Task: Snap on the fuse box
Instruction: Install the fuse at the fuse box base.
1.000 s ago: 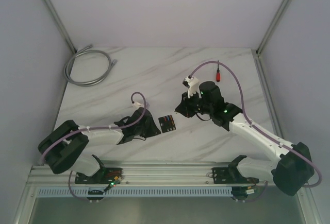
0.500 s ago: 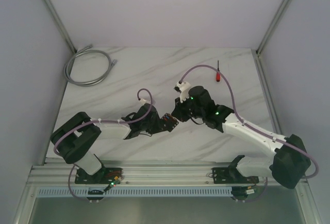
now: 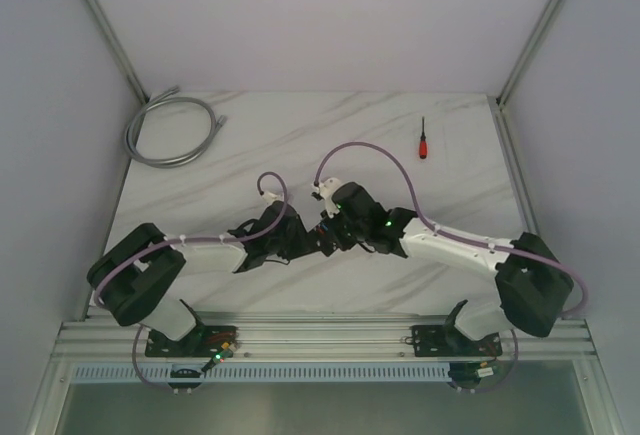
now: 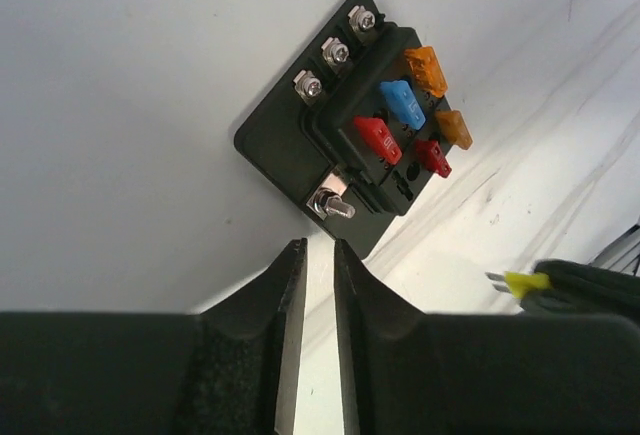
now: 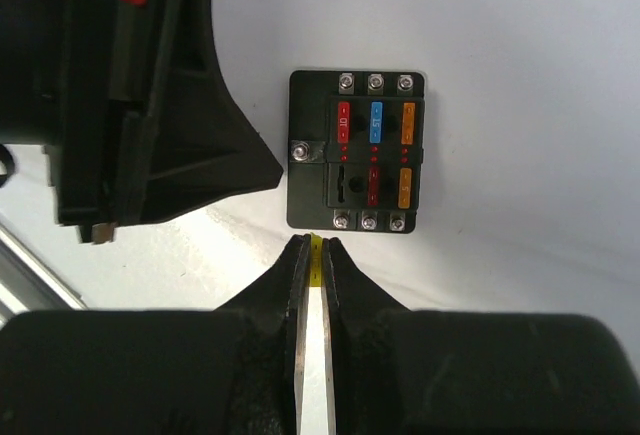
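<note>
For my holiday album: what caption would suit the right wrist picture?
Right fingers pinch a yellow fuse close to the black fuse box, one slot empty.

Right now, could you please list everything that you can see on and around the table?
fuse box: one, black, flat at mid-table between the two claws
red fuses: two, red, plugged into the fuse box
blue fuse: one, blue, plugged into the fuse box
orange fuses: two, orange, plugged into the fuse box
yellow fuse: one, yellow, pinched in the right claw
screwdriver: one, red handle, far right of the table
cable: one coil, grey, far left corner
table: one, white marble
left claw: one, black, beside the fuse box, slightly parted, empty
right claw: one, black, just short of the fuse box
</note>
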You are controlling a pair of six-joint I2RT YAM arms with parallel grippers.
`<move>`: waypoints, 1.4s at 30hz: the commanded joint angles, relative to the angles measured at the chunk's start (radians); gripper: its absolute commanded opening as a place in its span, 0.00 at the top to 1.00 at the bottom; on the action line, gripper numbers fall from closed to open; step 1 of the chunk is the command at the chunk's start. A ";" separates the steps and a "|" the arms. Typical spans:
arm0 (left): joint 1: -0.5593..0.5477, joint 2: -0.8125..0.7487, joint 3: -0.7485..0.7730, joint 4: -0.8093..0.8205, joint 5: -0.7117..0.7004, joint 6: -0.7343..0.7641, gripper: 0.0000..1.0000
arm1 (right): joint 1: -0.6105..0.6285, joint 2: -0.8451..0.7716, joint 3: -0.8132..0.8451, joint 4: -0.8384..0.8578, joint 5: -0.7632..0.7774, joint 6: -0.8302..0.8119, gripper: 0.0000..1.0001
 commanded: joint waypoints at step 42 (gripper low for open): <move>0.143 -0.310 -0.109 -0.196 -0.127 0.044 0.18 | 0.061 0.196 -0.010 0.185 0.207 -0.058 1.00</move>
